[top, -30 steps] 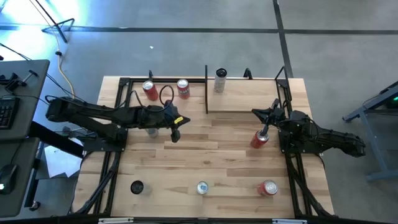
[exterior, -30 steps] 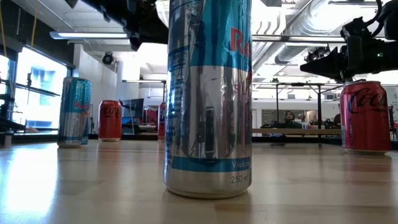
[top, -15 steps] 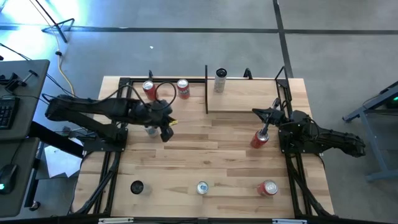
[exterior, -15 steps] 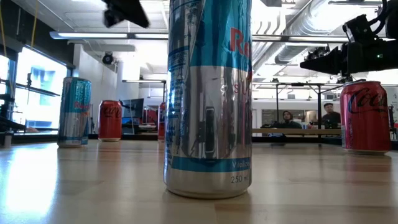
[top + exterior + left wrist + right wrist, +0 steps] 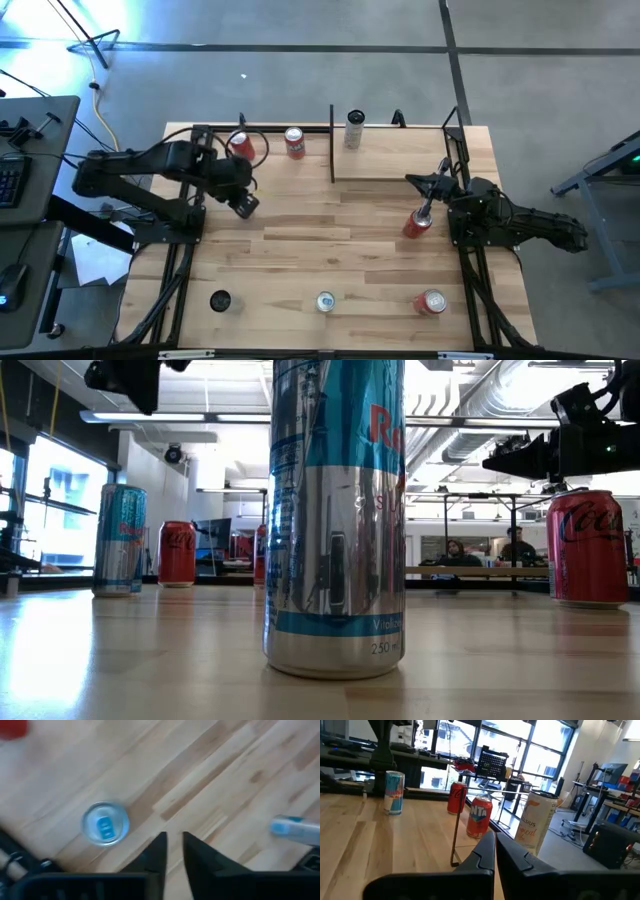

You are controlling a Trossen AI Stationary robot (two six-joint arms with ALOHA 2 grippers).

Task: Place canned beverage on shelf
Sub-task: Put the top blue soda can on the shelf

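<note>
The shelf, a small light-wood board with thin black posts, stands at the table's far right, with a white can upright at its far left corner. My left gripper hangs above the table's left half and points down, its fingers a narrow gap apart and holding nothing. A blue-and-silver can stands upright on the wood below and beside it. My right gripper waits, shut, just right of the shelf's near edge, with a red can standing close by.
Two red cans stand at the far edge, left of the shelf. Along the near edge stand a dark can, a blue-and-silver can and a red can. Bare planks lie mid-table.
My left gripper has drawn back toward the table's left edge and risen, tipping from near level to pointing steeply down. The cans have stayed where they were.
</note>
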